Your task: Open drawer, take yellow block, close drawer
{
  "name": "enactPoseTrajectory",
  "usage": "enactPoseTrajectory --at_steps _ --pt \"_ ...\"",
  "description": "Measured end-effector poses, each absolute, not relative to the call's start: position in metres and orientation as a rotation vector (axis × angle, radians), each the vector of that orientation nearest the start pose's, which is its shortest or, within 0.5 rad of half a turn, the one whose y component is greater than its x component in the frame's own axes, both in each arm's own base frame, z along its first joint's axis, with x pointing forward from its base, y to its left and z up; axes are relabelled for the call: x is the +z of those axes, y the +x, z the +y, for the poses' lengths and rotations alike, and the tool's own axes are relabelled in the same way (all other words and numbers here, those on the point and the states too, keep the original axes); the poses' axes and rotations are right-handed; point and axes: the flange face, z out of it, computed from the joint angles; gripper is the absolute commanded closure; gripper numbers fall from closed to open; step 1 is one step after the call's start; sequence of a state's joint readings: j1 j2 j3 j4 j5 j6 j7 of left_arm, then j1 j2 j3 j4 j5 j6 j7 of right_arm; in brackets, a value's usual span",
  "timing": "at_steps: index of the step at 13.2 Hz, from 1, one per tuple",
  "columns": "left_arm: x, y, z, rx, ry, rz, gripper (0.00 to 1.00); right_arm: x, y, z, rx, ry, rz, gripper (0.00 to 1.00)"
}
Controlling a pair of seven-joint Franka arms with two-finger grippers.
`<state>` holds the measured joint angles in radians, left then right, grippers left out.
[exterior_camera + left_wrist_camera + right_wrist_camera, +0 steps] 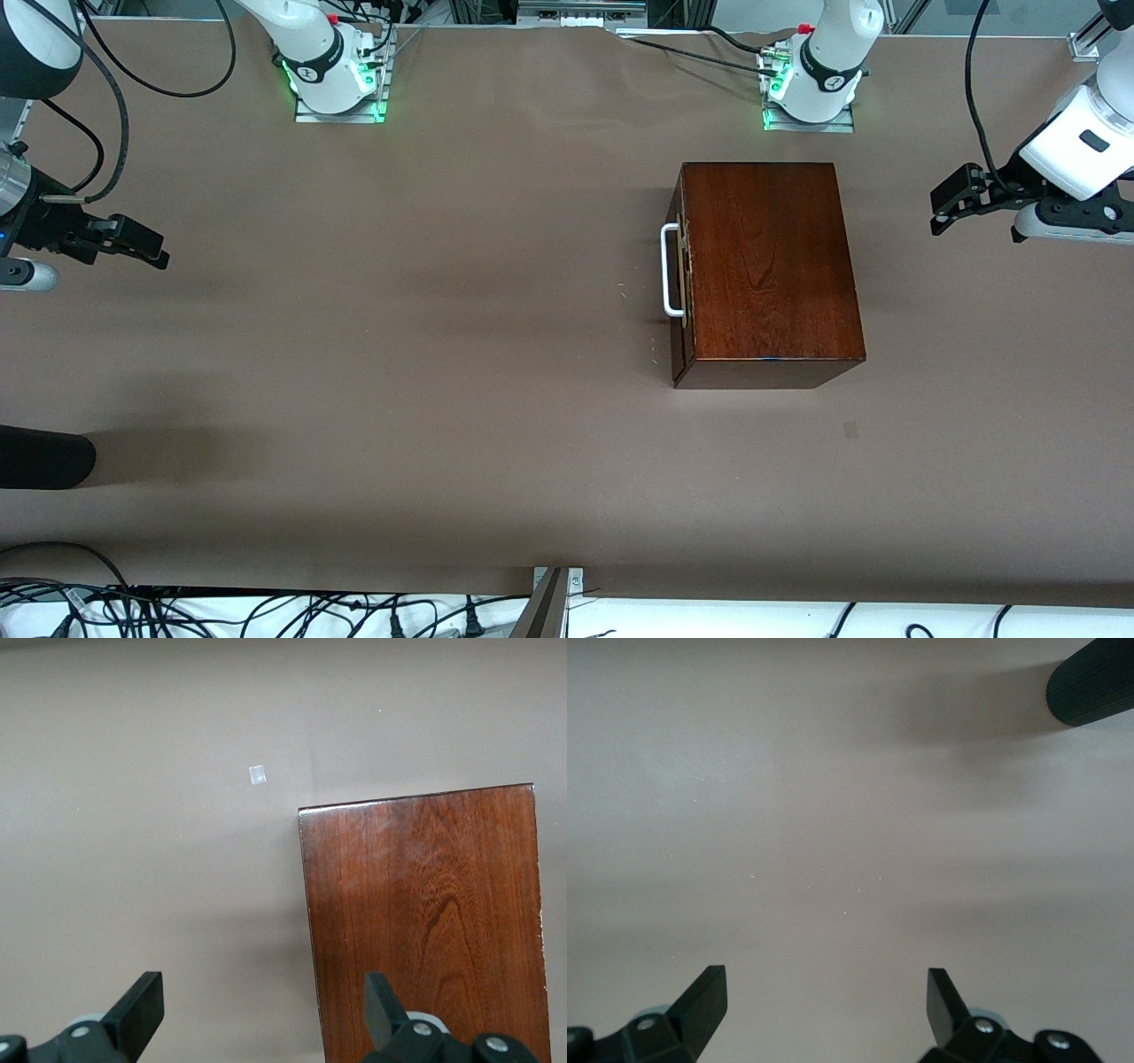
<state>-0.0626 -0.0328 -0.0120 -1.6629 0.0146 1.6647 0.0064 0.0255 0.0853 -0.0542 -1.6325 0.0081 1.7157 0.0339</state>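
A dark brown wooden box (769,270) sits on the brown table (399,354), toward the left arm's end of it. The drawer (679,283) in the box is pushed all the way in, so only its thin dark front shows on the side of the box that faces the right arm's end of the table. A white loop handle (671,269) sticks out from that front. The yellow block cannot be seen anywhere, so I cannot tell where it is. The left gripper (950,206) hangs in the air out past the box, over the table at the left arm's end, and does not touch the box. Its two black fingers (140,1010) are spread wide apart with nothing between them. In the left wrist view the top of the box fills one side, and a tiny pale square (258,774) lies on the table near the box corner. The right gripper (133,239) hangs over the table well apart from the box, at the right arm's end. Its fingers (704,999) are spread wide apart too, and they hold nothing. A black round thing (44,456) pokes in over the table edge at that same end, well apart from the box and nearer to the front camera than the right gripper.
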Motion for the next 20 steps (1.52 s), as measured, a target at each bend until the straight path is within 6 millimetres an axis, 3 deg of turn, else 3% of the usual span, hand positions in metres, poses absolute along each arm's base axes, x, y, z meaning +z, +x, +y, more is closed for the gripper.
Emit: enactPoseTrajectory --at_steps 16,20 --pt "0.601 0.549 -0.045 -0.023 -3.121 0.191 0.00 0.551 0.591 -0.020 0.031 -3.137 0.113 0.00" --pt "0.602 0.548 -0.048 -0.027 -3.121 0.195 0.00 0.551 0.590 -0.029 0.031 -3.138 0.137 0.00"
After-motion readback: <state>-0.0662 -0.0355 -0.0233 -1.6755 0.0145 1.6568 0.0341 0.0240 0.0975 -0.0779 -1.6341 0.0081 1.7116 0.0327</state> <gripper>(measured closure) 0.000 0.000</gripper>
